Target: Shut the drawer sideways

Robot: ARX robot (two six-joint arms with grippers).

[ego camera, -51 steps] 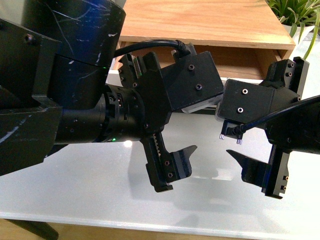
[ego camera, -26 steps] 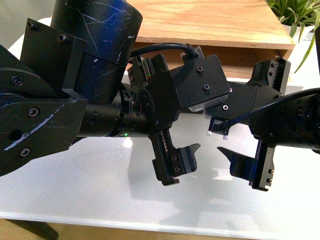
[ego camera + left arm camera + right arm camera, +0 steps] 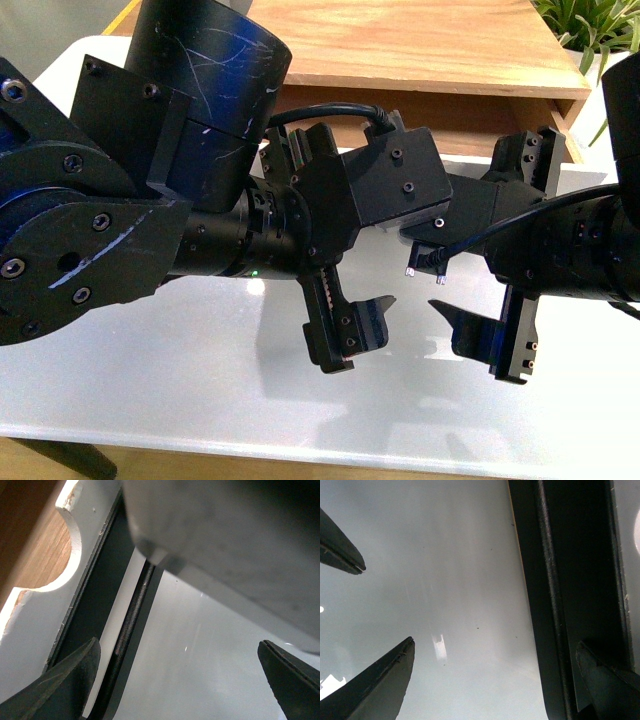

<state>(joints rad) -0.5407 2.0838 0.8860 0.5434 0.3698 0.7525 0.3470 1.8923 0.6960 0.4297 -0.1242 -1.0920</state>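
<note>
The drawer [image 3: 500, 112] stands open under the wooden cabinet top, mostly hidden behind my arms in the front view. In the left wrist view its white front [image 3: 45, 610] with the half-round notch and the long black bar handle [image 3: 132, 625] lie close beside one finger. My left gripper [image 3: 350, 250] is open and empty over the white table [image 3: 179, 652]. My right gripper [image 3: 470, 240] is open and empty too [image 3: 495, 647]. In the right wrist view one finger [image 3: 600, 680] lies over the black handle [image 3: 552, 605].
The white table [image 3: 200, 380] runs to a front edge near me. The wooden cabinet top [image 3: 420, 40] fills the back. A green plant [image 3: 590, 25] stands at the back right. A dark finger tip [image 3: 340, 550] shows in the right wrist view.
Both arms have moved down a little. The right gripper has shifted left, closer to the left one. Both stay open.
</note>
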